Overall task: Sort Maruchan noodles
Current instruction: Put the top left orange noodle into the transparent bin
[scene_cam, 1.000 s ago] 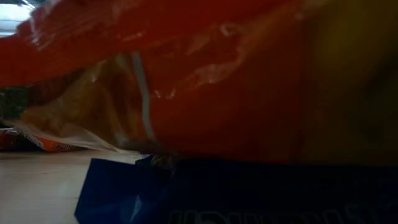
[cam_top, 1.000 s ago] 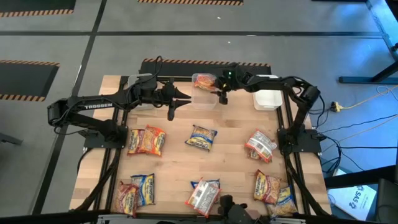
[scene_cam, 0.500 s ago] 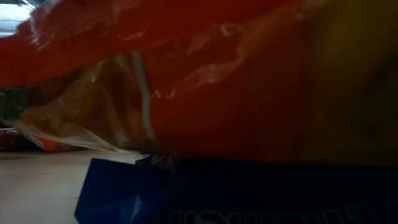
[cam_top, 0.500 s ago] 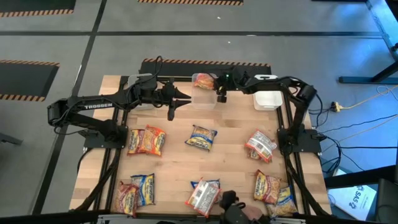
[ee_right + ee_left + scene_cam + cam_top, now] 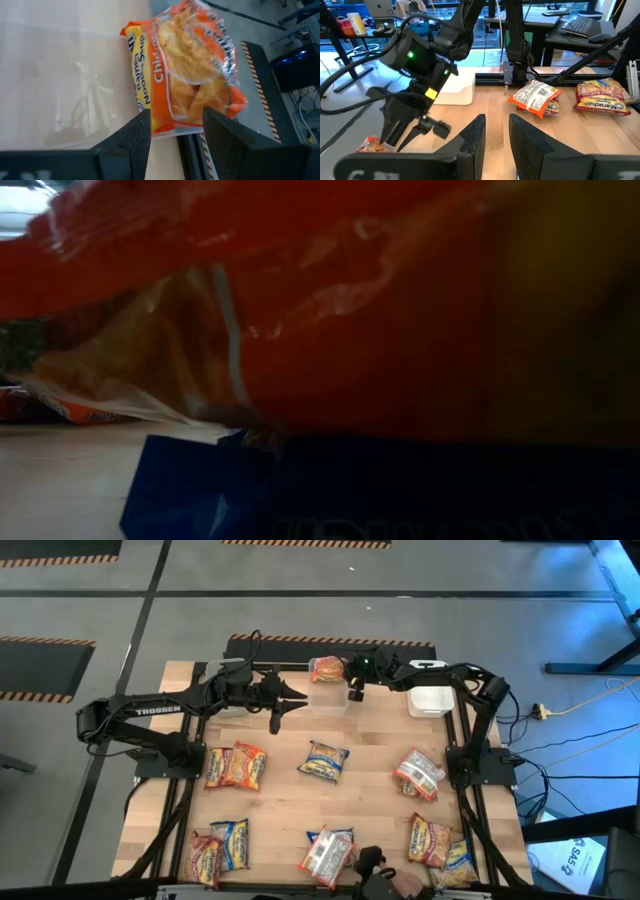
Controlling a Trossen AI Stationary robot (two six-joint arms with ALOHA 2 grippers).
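Observation:
An orange Maruchan noodles packet (image 5: 187,70) lies in the clear bin (image 5: 327,698) at the back middle of the table, also seen from above as the orange packet (image 5: 325,668). My right gripper (image 5: 176,114) hovers just over the packet's near edge, open, with nothing pinched; from above the right gripper (image 5: 353,692) is at the bin's right side. My left gripper (image 5: 300,696) waits left of the bin, its fingers (image 5: 475,135) slightly apart and empty. Several more packets lie on the table, such as a blue-yellow packet (image 5: 323,760) and a red-yellow packet (image 5: 236,766).
A white bin (image 5: 430,700) stands at the back right and another bin (image 5: 222,670) under the left arm. Packets lie along the front edge at left (image 5: 217,848), middle (image 5: 328,852) and right (image 5: 440,842). An orange-red packet (image 5: 350,300) blocks the low view.
My right gripper has shifted slightly toward the back beside the clear bin, and the orange packet still lies in it. The left arm has not moved.

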